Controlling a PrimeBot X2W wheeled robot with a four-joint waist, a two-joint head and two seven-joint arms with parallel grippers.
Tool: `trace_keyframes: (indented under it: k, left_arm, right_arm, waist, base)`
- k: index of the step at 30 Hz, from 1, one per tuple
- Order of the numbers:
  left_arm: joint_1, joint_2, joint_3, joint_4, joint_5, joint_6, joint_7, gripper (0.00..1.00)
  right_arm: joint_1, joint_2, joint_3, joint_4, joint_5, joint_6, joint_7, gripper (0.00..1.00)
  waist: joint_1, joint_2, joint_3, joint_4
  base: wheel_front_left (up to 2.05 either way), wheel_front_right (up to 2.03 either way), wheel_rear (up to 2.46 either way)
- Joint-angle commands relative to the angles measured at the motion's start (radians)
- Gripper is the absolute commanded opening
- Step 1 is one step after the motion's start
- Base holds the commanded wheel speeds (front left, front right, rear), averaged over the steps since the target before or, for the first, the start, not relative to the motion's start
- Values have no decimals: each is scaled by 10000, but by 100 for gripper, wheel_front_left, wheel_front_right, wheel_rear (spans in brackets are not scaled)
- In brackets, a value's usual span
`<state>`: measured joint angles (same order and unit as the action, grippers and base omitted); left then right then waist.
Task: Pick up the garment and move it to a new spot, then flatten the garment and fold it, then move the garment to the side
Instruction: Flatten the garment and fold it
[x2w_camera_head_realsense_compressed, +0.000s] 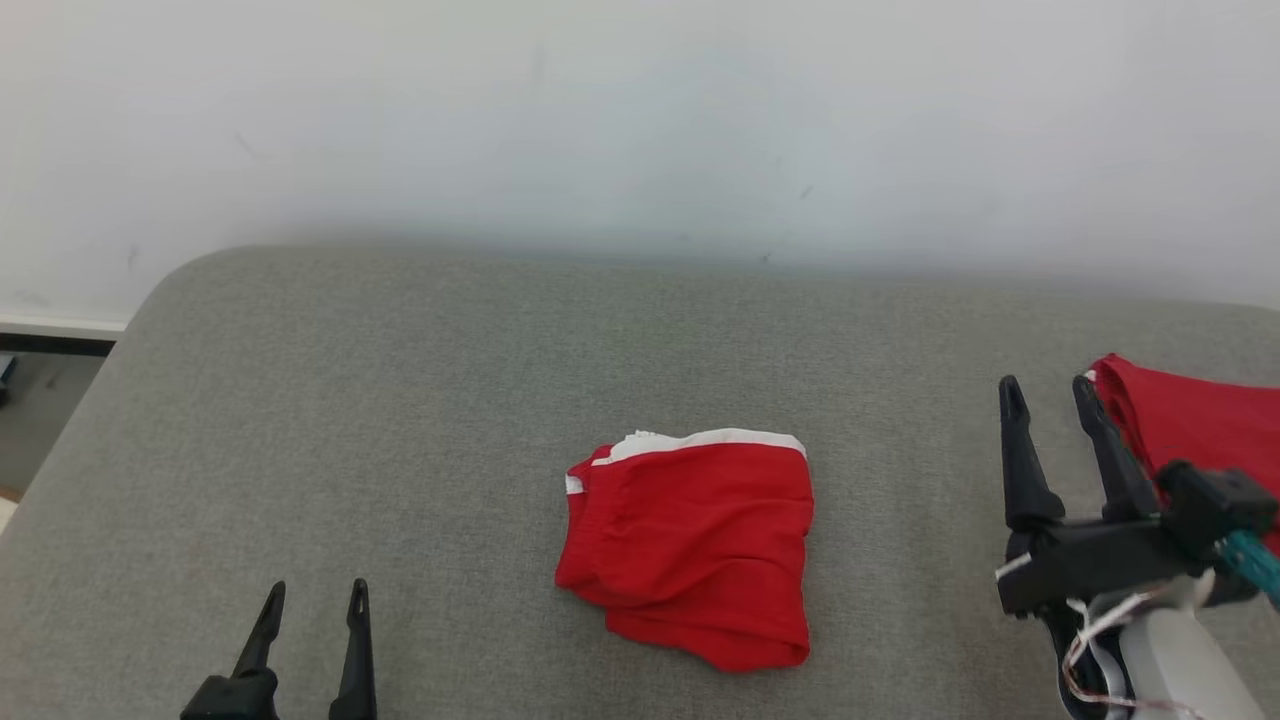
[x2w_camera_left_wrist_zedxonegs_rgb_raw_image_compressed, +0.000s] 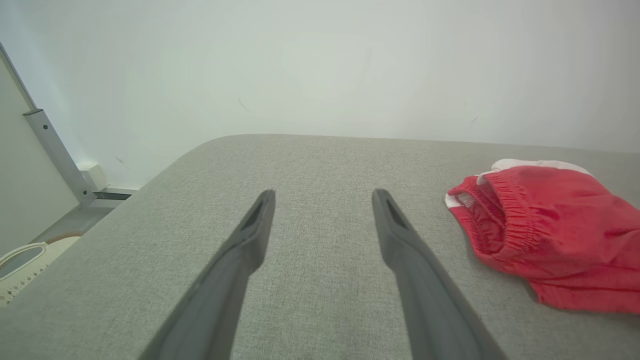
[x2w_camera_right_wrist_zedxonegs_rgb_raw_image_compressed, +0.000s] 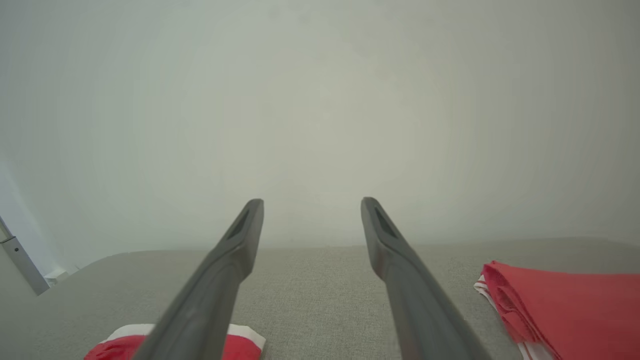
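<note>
A grey padded bench (x2w_camera_head_realsense_compressed: 400, 400) stands against a pale wall. A red garment (x2w_camera_head_realsense_compressed: 695, 545) with a white edge lies at the bench's middle, and a second red garment (x2w_camera_head_realsense_compressed: 1190, 415) lies at its right edge. The right tool (x2w_camera_head_realsense_compressed: 1048, 390) beside it and the left tool (x2w_camera_head_realsense_compressed: 317, 590) at lower left both gape, empty.

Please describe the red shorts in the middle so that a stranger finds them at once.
On the wide grey cushion before the white wall, look at its middle. The red shorts lie there rumpled, white edge toward the wall; the other red garment sits at the right edge.
</note>
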<state>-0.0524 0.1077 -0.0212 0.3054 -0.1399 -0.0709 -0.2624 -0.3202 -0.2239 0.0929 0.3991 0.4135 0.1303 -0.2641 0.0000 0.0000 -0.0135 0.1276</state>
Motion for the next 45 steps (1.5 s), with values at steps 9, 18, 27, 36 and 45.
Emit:
trace_keyframes:
  k: [9,18,27,36,45]
  left_arm:
    - [442,164,217,-397,249,160,-16,100]
    - [660,276,107,-502,502,155,-16,100]
    - [689,308,-20,-486,686,173,-16,100]
    - [698,350,-7,-491,654,222,-16,100]
    - [843,278,1,-672,575,333,-16,100]
  right_arm:
    - [2291,1005,-1395,-2244,-1494,-1,-7,100]
    - [3703,1592,-1305,-2776,-2131,0,-6,100]
    - [3788,1707,-788,-2265,-2674,-1,-8,100]
    - [3647,1738,-706,-2039,-2601,-1,-8,100]
    - [3615,1739,-953,-2012,-2485,-1,-8,100]
  waist:
    - [0,0,-232,-347]
    - [0,0,-367,-537]
    - [0,0,-459,-653]
    - [0,0,-434,-680]
    - [0,0,-414,-762]
  base:
    - [0,0,0]
    - [0,0,0]
    - [0,0,0]
    - [0,0,0]
    - [0,0,0]
